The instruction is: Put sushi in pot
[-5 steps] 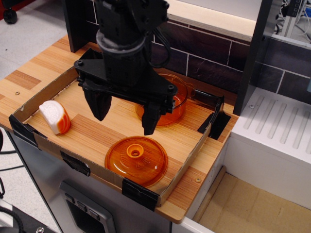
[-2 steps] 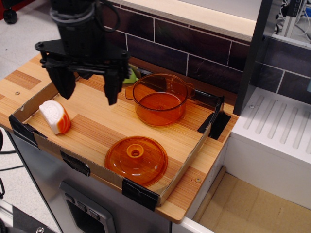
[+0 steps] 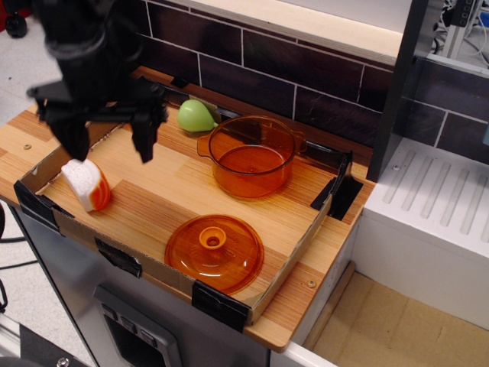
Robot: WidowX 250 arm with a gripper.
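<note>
The sushi, a white ribbed wedge with an orange face, lies at the left end of the cardboard-walled tray. The transparent orange pot stands at the tray's back right, empty. My black gripper hangs open above the tray's left part, its left finger just above the sushi and its right finger to the right of it. It holds nothing.
The flat orange lid with a knob lies at the tray's front. A green pear-shaped toy lies behind the pot on the left. A dark tiled wall runs behind, and a white unit stands on the right.
My gripper has moved left from over the pot to above the sushi, still open. The green toy has come into view behind the pot. Sushi, pot and lid have not moved.
</note>
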